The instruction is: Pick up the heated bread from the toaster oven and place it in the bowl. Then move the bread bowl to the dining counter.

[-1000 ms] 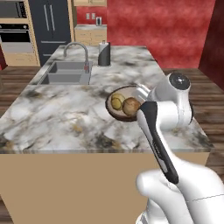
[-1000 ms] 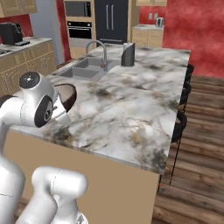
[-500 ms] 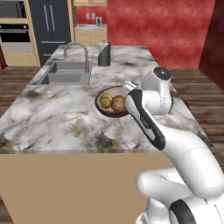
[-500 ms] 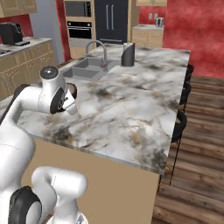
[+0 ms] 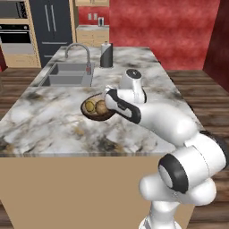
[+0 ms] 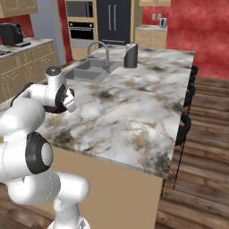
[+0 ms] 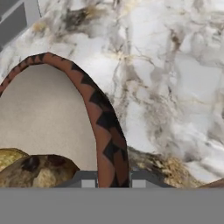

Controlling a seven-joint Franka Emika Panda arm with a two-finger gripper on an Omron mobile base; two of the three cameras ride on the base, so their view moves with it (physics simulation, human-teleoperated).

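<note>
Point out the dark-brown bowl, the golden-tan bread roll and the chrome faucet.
Dark-brown bowl (image 7: 105,127), hand view, its patterned rim.
Golden-tan bread roll (image 5: 101,108), left base view, its top.
Chrome faucet (image 6: 99,44), right base view, its arch.

In the hand view the bowl runs off the frame at 9 o'clock, and the bread is cut off at 6 o'clock. From the right base view the arm hides most of the bowl. The canister by the sink is too small to identify.

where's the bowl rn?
Left base view: the bowl, with the bread inside, is over the dining counter, gripped at its rim by the gripper, nearer than the sink.
</note>
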